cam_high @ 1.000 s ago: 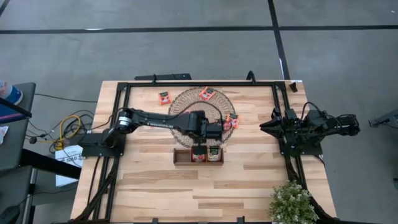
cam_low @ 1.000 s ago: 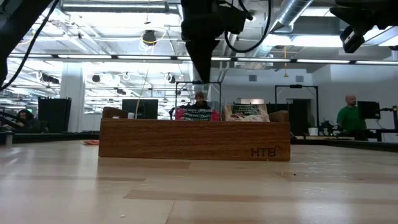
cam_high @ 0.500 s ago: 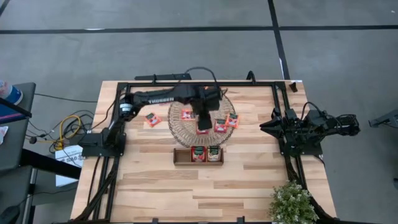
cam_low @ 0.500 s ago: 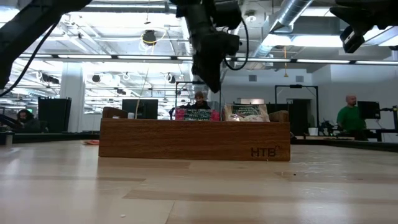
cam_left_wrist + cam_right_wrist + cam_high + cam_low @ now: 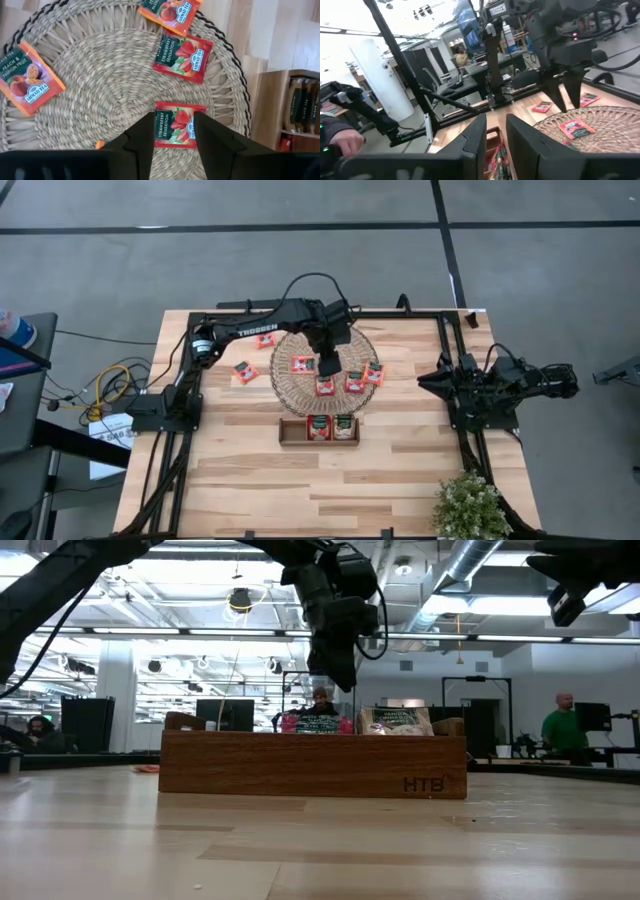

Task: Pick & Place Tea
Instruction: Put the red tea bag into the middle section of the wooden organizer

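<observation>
L arm reaches across the woven mat (image 5: 322,368), its end effector (image 5: 328,366) pointing down w/ fingers spread, empty, above a red tea sachet (image 5: 174,124) (right arm parked at table (image 5: 400,470) edge, end effector (image 5: 432,384) state unclear).

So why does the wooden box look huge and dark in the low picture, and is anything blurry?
Low view: the wooden tray sits close to the lens, backlit by bright ceiling lights, so its face is shadowed. Left wrist view: the left gripper fingers are soft, while the strawberry sachet on the woven mat is sharp. High view: even light, no glare.
</observation>
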Robot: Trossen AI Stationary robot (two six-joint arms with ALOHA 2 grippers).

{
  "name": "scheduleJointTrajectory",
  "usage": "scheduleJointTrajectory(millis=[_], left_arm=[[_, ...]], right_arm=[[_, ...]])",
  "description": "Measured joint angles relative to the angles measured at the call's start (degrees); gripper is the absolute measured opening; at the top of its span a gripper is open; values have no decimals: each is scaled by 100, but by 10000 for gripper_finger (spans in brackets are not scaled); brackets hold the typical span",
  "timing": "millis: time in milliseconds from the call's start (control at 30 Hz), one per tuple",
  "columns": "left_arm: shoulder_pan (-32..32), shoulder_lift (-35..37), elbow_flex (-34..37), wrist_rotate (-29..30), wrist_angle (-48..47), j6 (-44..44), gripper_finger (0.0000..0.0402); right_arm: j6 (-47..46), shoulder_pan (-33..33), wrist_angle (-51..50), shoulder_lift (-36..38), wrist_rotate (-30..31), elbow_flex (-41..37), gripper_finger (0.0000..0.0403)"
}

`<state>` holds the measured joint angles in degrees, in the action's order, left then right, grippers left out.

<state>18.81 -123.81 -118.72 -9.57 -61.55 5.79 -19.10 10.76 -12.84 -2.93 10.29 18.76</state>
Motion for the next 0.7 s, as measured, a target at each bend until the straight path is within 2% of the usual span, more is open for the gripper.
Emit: scheduleJointTrajectory(millis=[167, 400, 500, 700], left_arm=[[-2, 0, 0, 9, 1, 422, 173], [86, 0, 0, 50, 166, 509, 233], [152, -90, -4, 45, 357, 383, 243], [235, -590, 3, 66, 45, 261, 245]], right_arm=[[0, 0, 0, 1, 39, 0, 66], [-1, 0, 2, 1, 39, 0, 66], [-1, 0, 2, 1, 38, 0, 66], [-106, 0, 3, 1, 30, 0, 66]])
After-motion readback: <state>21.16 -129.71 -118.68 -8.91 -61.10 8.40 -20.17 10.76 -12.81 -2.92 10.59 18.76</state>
